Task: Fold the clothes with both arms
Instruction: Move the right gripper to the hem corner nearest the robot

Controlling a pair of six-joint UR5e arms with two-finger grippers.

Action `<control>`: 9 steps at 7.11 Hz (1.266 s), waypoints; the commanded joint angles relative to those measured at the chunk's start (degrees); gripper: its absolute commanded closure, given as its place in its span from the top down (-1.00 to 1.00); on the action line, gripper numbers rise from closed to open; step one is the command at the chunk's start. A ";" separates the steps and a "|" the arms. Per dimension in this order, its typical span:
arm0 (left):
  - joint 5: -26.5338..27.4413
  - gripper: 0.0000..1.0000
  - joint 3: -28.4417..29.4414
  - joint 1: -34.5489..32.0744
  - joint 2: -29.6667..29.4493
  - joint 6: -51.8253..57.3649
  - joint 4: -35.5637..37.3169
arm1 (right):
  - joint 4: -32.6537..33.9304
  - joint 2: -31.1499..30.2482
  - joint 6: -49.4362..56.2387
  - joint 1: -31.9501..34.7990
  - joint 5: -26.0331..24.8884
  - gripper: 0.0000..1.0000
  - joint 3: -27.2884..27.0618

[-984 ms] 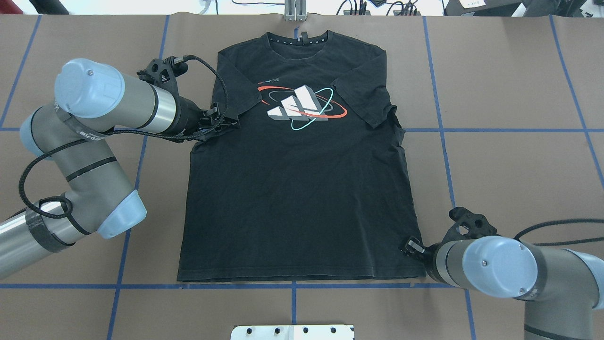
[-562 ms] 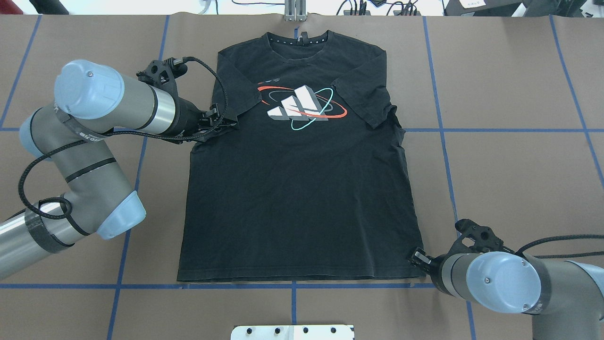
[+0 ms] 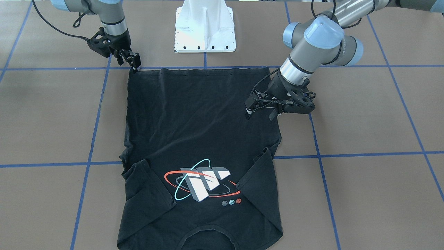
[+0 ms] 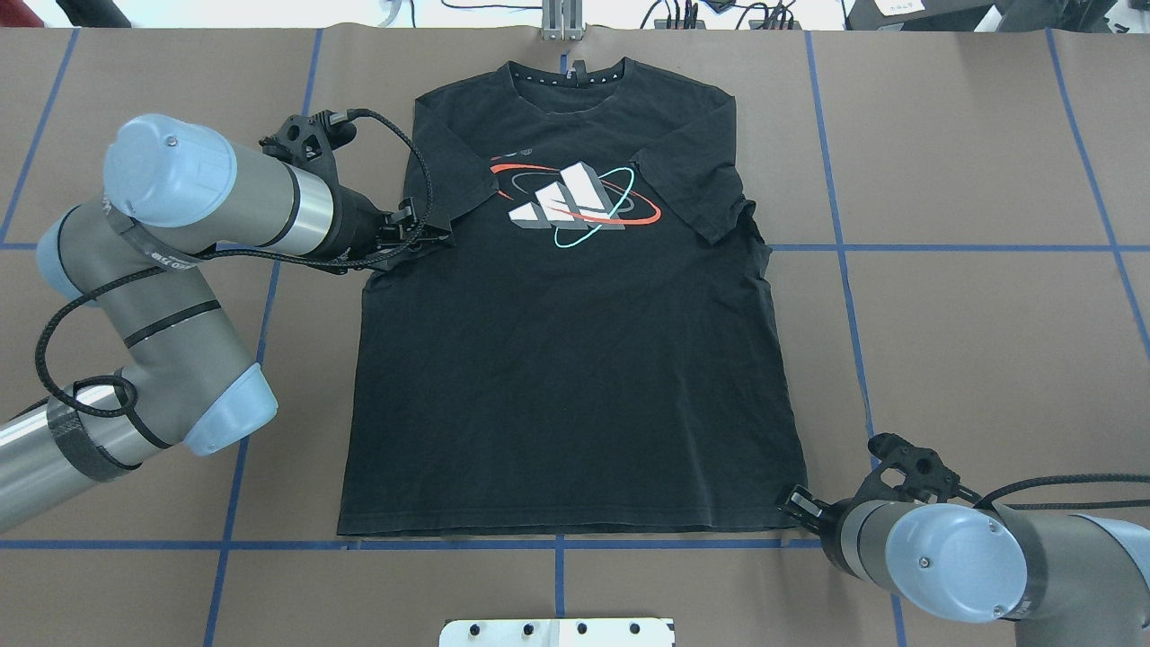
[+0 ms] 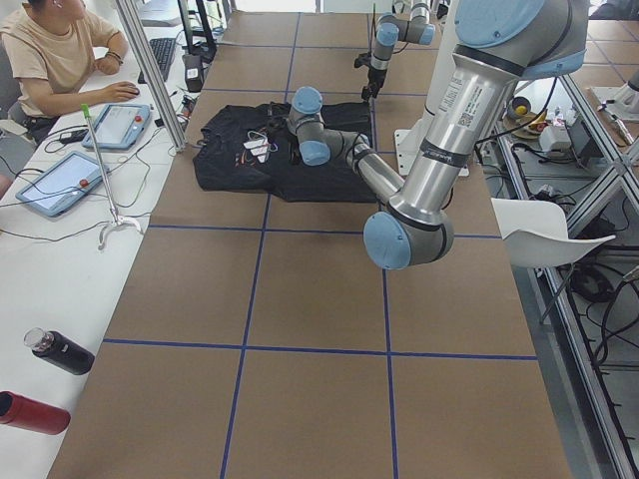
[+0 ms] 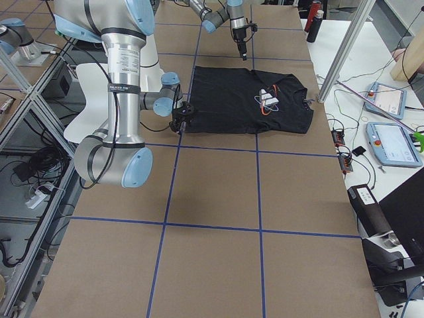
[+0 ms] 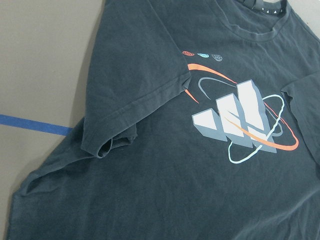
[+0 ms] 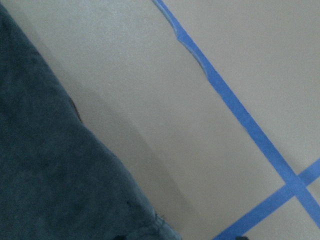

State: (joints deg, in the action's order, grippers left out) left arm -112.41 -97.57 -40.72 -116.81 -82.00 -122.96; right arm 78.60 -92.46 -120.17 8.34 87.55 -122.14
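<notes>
The black T-shirt [image 4: 575, 377] lies flat on the table, logo [image 4: 575, 202] up, collar at the far edge, both sleeves folded inward. It also shows in the front view [image 3: 194, 114] and the left wrist view [image 7: 150, 200]. My left gripper [image 4: 429, 225] is open and hovers over the shirt's left edge by the folded sleeve; its jaws show spread in the front view [image 3: 259, 114]. My right gripper [image 4: 791, 497] is low at the near right hem corner, looks open and holds nothing [image 3: 129, 62]. The right wrist view shows that corner [image 8: 45, 175] on bare table.
The white pedestal base [image 3: 204, 27] stands just behind the hem. Blue tape lines [image 4: 835, 247] grid the brown table. A metal bracket [image 4: 561, 22] sits at the far edge. An operator [image 5: 50, 50] sits at a side desk with tablets and bottles [image 5: 60, 351].
My right gripper has moved slightly toward the near edge and a little lower, staying at the shirt's near right hem corner. The left arm and the shirt have not moved.
</notes>
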 commanded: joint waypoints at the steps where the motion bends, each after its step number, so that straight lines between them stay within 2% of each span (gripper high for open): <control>1: 0.00 0.98 0.02 0.03 0.26 -0.09 0.00 | 0.07 0.00 -0.15 -0.26 -0.98 0.56 0.14; 3: 0.00 0.98 0.10 0.03 0.44 0.09 0.00 | 0.07 0.44 -0.15 -0.61 -1.07 0.54 0.58; 5: 0.00 0.98 0.10 0.03 0.44 0.09 0.00 | 0.07 0.71 -0.15 -0.87 -1.42 0.44 1.02; 6: 0.09 0.98 0.10 0.03 0.44 0.09 -0.09 | 0.07 0.71 -0.24 -0.87 -1.42 0.13 1.02; 7: 0.09 0.98 0.10 0.03 0.44 0.09 -0.09 | 0.07 0.62 -0.24 -0.78 -1.86 -0.65 0.85; 8: 0.09 0.98 0.10 0.03 0.44 0.09 -0.09 | 0.07 0.36 -0.24 -0.70 -1.95 -1.00 0.85; 9: 0.09 0.98 0.10 0.03 0.44 0.09 -0.09 | 0.07 0.35 -0.24 -0.70 -1.95 -1.00 0.76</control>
State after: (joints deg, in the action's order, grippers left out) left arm -112.33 -97.47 -40.69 -116.37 -81.91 -123.04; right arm 78.66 -92.02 -120.41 7.60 85.68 -121.29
